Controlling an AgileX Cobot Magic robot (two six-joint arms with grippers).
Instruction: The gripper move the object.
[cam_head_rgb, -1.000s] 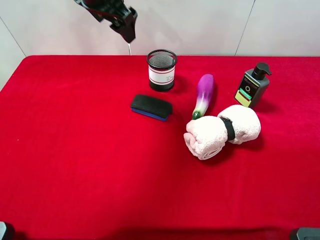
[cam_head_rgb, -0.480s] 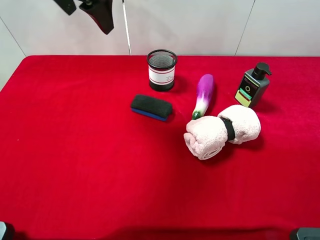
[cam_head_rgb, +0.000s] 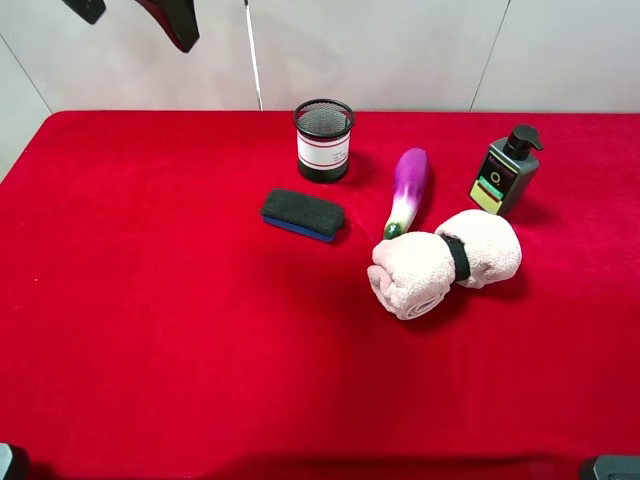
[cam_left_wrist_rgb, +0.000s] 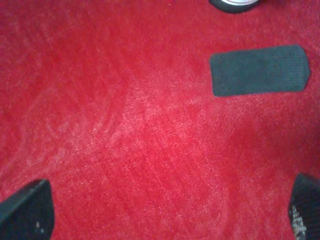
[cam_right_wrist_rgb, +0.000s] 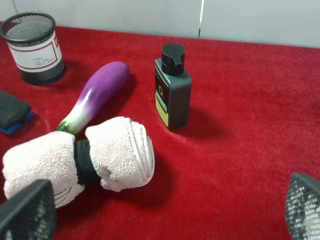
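The object, a black wire-mesh cup (cam_head_rgb: 324, 140) with a white, red-edged label, stands upright at the back middle of the red table. It also shows in the right wrist view (cam_right_wrist_rgb: 34, 47), and only its base edge (cam_left_wrist_rgb: 235, 4) shows in the left wrist view. My left gripper (cam_head_rgb: 130, 15) hangs high at the far back left, well clear of the cup, jaws open and empty. Its fingertips (cam_left_wrist_rgb: 25, 210) stand wide apart over bare cloth. My right gripper (cam_right_wrist_rgb: 165, 210) is open and empty, with a rolled towel before it; the exterior view does not show it.
A flat black sponge block (cam_head_rgb: 303, 214) lies just in front of the cup. A purple eggplant (cam_head_rgb: 408, 188), a dark pump bottle (cam_head_rgb: 505, 172) and a pink rolled towel (cam_head_rgb: 445, 260) with a black band sit to the right. The red table (cam_head_rgb: 150, 330) ends at a white wall behind.
My left gripper has swung up and to the left, away from the cup, and is now partly cut off by the top edge. Nothing on the table has moved.
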